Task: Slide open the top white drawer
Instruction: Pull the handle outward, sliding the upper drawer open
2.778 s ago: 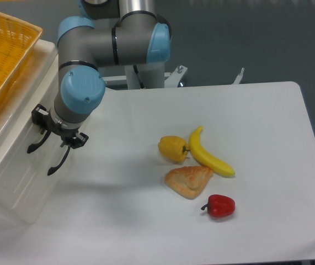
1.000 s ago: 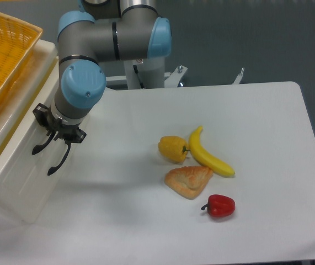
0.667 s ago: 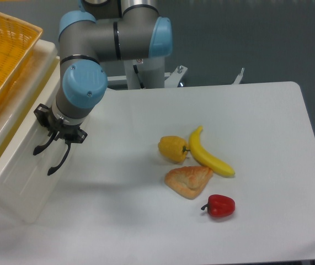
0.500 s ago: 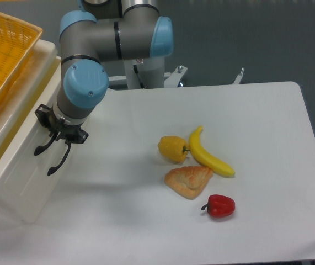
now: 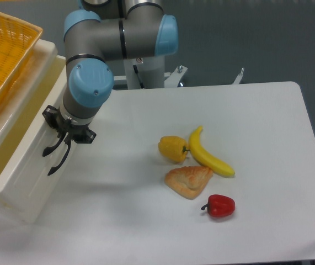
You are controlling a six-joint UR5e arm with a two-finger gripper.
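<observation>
- Right now the claw [image 5: 55, 150] sits against the front of the top drawer [image 5: 27, 146], its black fingers [image 5: 51, 148] merging with the drawer's curved black handle [image 5: 58, 163]. I cannot tell how wide the fingers stand, or whether they truly clamp the handle or only hook it.
- That is the first risk: if the hold is only a hook, the handle may slip off a fingertip partway through the pull and leave the drawer short of open.
- The top drawer is at the left edge of the view, already standing out from the cabinet [image 5: 14, 201], with a strip of its inside showing along the top. By my judgement the slide is underway but not finished.
- A pull angled off the drawer's own line could jam it in its runners, or drag the whole cabinet across the surface [image 5: 256, 121] instead.
- The yellow basket [image 5: 5, 52] rests on top of the cabinet, above the drawer. A jerk or a tilt of the cabinet could shift it.
- Pulling too far could bring the drawer right out of the cabinet, so that its front drops.
- The arm's elbow [image 5: 140, 36] hangs at the top of the view, so a long pull swings it toward the food.
- The yellow pepper [image 5: 172, 149], banana [image 5: 209, 155], pastry [image 5: 189, 180] and red pepper [image 5: 219, 206] lie well apart from the drawer, so they seem in little danger.
</observation>
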